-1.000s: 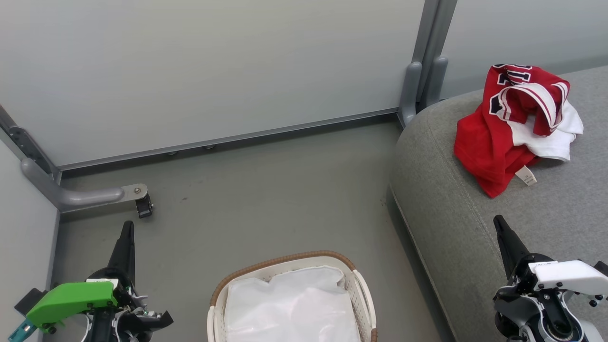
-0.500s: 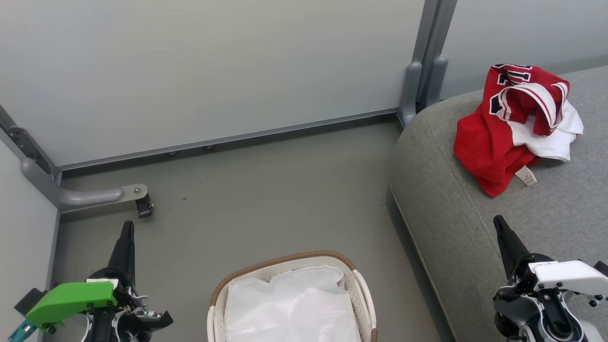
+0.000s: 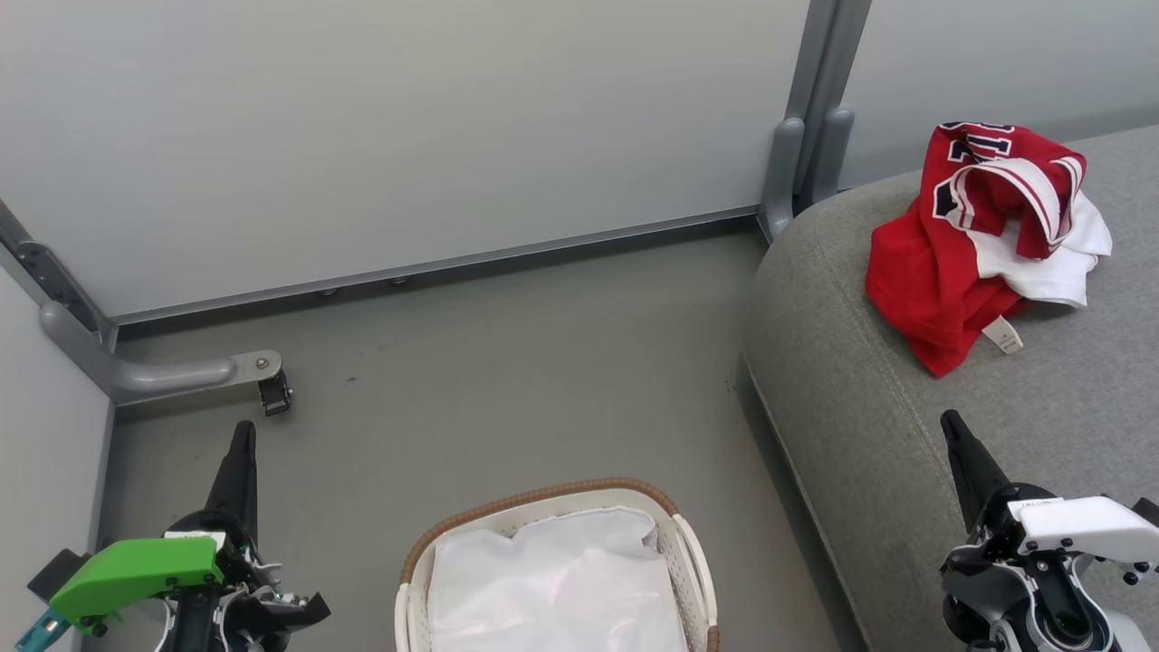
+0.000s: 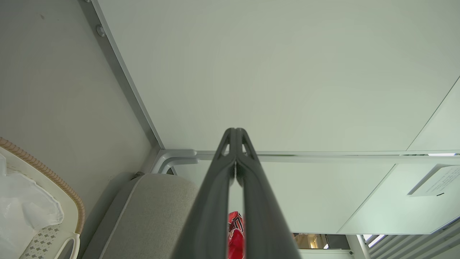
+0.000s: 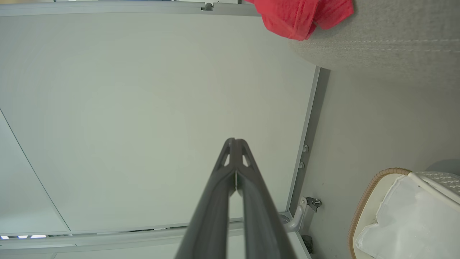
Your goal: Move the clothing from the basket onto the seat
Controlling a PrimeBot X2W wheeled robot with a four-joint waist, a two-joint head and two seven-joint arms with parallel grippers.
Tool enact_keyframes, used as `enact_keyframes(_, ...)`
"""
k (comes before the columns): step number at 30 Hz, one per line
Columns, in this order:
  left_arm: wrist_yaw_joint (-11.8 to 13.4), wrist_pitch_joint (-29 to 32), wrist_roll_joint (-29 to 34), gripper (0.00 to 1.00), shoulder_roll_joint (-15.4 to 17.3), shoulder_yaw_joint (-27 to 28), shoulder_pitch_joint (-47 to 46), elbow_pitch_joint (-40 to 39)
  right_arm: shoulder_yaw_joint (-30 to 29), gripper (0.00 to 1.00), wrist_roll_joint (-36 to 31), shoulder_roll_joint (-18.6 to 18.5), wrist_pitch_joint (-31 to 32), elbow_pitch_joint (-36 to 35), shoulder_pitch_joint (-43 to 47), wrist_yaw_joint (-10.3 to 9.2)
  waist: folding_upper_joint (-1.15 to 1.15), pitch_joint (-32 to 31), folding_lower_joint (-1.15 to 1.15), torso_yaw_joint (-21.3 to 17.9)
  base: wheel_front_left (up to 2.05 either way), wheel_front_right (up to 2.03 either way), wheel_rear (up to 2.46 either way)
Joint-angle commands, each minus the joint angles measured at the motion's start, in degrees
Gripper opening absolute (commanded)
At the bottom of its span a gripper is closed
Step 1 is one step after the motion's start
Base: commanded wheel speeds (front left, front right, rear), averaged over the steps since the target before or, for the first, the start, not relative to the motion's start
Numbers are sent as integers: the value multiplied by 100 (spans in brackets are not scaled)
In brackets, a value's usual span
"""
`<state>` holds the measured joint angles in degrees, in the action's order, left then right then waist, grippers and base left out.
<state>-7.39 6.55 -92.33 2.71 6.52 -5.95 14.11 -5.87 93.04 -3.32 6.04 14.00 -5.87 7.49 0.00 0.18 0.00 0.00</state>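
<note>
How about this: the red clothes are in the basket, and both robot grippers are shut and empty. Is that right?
Not quite. The head view shows the red clothes on the sofa, not in the basket, which holds its white liner. The left gripper and right gripper are shut and empty, as you said.

The left gripper (image 3: 242, 430) wears a bright green cover (image 3: 136, 566), the right gripper (image 3: 949, 421) a white one with small black screws (image 3: 1129, 577); both have long dark tapered fingers (image 4: 212, 201).

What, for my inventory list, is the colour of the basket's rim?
Brown and woven: the rim on the white basket shows best in the head view.
</note>
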Motion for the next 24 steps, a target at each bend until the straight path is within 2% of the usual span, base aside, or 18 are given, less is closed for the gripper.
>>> enact_keyframes(1,-25,16,-18,0,31,13,-62,-13,-17,0,-20,-8,15,-5,-50,0,0,0,0,0,0,0,0)
enact_keyframes(24,-25,16,-18,0,31,12,-62,-13,-35,0,-29,3,34,-3,-53,0,0,0,0,0,0,0,0)
